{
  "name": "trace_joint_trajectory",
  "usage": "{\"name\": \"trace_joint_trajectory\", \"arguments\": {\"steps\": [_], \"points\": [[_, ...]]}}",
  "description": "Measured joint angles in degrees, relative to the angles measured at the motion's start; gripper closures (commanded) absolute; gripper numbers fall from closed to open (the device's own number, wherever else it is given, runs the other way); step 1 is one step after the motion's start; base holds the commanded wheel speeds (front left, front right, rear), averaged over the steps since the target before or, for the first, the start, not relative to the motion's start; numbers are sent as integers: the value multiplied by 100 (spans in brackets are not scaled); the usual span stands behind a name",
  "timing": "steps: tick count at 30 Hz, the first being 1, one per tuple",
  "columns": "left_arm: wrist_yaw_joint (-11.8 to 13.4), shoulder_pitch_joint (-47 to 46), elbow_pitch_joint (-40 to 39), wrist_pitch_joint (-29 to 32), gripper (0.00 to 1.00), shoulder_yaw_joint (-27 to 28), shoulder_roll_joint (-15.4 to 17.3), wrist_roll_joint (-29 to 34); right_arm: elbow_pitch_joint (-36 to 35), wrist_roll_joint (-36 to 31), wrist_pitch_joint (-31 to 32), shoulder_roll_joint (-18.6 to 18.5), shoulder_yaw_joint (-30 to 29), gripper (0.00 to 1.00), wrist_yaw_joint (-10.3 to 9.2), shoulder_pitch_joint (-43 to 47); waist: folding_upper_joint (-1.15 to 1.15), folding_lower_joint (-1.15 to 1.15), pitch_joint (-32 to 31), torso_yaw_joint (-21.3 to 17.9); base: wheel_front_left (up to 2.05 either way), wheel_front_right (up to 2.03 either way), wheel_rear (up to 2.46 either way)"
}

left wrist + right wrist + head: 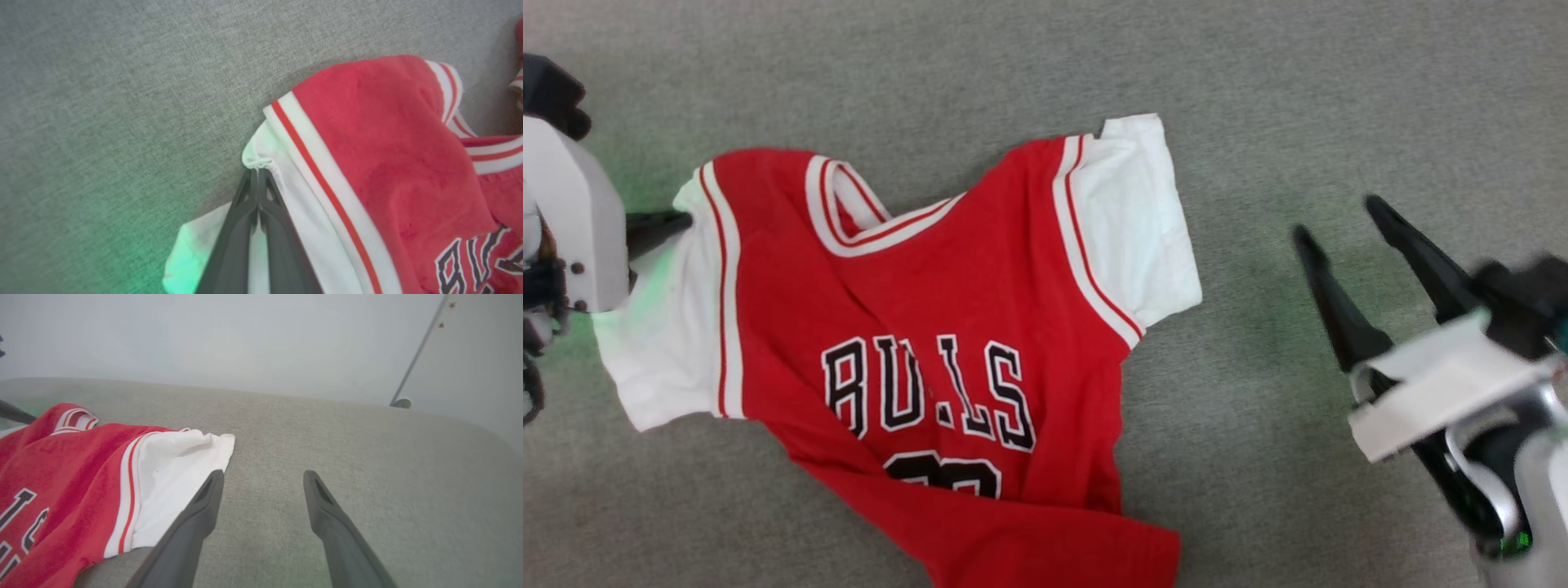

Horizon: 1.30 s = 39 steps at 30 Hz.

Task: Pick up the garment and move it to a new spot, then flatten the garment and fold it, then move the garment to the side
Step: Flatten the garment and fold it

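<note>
Our left end effector is closed on the white sleeve edge of the garment. Our right end effector stands open beside the other sleeve, apart from it. The garment lies rumpled, chest up, on the grey fabric surface. We judge pickup begun; moving, flattening and folding remain. We see no obstruction nearby.

Light: bright, even; faint shadow along shirt edge. Green glow on grey surface. Right gripper possibly motion-blurred; wrist-view edges soft.
</note>
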Motion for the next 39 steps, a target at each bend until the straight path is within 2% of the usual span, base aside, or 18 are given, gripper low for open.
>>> {"name": "trace_joint_trajectory", "arguments": {"steps": [6, 8, 12, 16, 20, 26, 29, 30, 31, 35, 39], "points": [[0, -199, -35, -250, 100, -249, -125, -77, 687, 520, 1045, -814, 1205, 0, 1, -1537, 0, 0, 63, 181, 0, 0, 0], [0, -282, -51, -344, 100, -346, -193, -80, 950, 761, 1482, -1141, 1759, 0, 1, -2151, 0, 0, 86, 264, 0, 0, 0], [1, -438, -81, -556, 100, -563, -358, -89, 1383, 1224, 2112, -1559, 2781, 0, 3, -3287, 0, 0, 132, 463, 0, 0, 0], [2, -606, -115, -743, 100, -780, -498, -132, 1791, 1435, 2218, -1892, 3816, 0, 3, -4256, 0, 0, 193, 673, 0, 0, 0], [2, -758, -147, -922, 100, -991, -600, -200, 2202, 1644, 2154, -2073, 4777, 0, 3, -4902, 0, 0, 269, 870, 0, 0, 0], [0, -994, -207, -1137, 100, -1284, -687, -333, 2754, 1920, 1847, -2098, 5761, 0, 3, -5668, 0, 0, 402, 1080, 0, 0, 0], [0, -1093, -220, -1217, 100, -1397, -702, -389, 3028, 2063, 1726, -2038, 6033, 0, 4, -5917, 0, 0, 466, 1148, 0, 0, 0], [0, -1117, -225, -1244, 100, -1432, -706, -414, 3097, 2127, 1713, -2019, 6078, 62, 4, -5957, 0, 0, 482, 1164, 0, 0, 0], [0, -1144, -227, -1268, 100, -1463, -711, -437, 3138, 2190, 1730, -2009, 6115, 98, 4, -5996, 0, 0, 495, 1181, 0, 0, 0], [0, -1190, -196, -1401, 100, -1562, -748, -546, 3216, 2363, 1666, -1957, 6193, 100, 7, -6029, 0, 0, 497, 1217, 0, 0, 0], [0, -1187, -131, -1704, 100, -1618, -768, -709, 3466, 2627, 1256, -1913, 6245, 100, 7, -6029, 0, 0, 405, 1210, 0, 0, 0]]}}
